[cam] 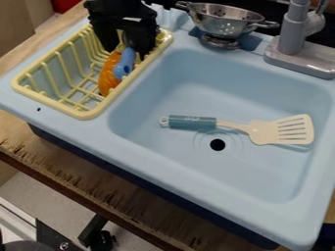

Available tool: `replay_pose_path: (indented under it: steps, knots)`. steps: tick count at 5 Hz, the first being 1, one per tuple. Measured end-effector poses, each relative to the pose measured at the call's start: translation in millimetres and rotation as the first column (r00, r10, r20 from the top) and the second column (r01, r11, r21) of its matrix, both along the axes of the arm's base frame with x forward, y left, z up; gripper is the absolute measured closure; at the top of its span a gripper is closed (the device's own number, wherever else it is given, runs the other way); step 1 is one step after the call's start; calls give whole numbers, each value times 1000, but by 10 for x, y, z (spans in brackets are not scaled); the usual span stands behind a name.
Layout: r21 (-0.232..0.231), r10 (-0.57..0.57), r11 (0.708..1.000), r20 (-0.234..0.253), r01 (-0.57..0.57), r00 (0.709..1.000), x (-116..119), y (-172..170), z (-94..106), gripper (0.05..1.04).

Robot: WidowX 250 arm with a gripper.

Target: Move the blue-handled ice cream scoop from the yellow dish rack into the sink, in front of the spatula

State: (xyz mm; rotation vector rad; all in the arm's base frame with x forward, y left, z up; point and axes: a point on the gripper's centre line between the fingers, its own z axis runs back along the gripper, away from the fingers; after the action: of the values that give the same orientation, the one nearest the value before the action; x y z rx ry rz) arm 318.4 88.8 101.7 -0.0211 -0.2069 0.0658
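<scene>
Sink unit point(207, 84): pale blue. Dish rack point(80, 114): pale yellow. Object in rack point(108, 76): orange; handle against it point(124, 65): mid-blue. Spatula point(264, 133): cream head patterned with parallel slots, teal handle with lighter markings. Colander point(222, 21): silver, dotted with dark perforations. Faucet point(294, 30): grey. Claw point(134, 40): black. Drain hole point(217, 144): black, ringed by faint concentric circles. Desk point(98, 177): brown wood, streaked with darker grain.

Orange thing point(107, 77) partly hidden (tap point(294, 28) cut off above)
</scene>
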Motion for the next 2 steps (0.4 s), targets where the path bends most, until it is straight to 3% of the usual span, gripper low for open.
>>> replay_pose_path:
  steps: [1,2]
  knots:
    - [-24,-2,1000,13,2,1000,-8,7,-15,382]
    - [-20,2,1000,22,-2,1000,-8,15,16,546]
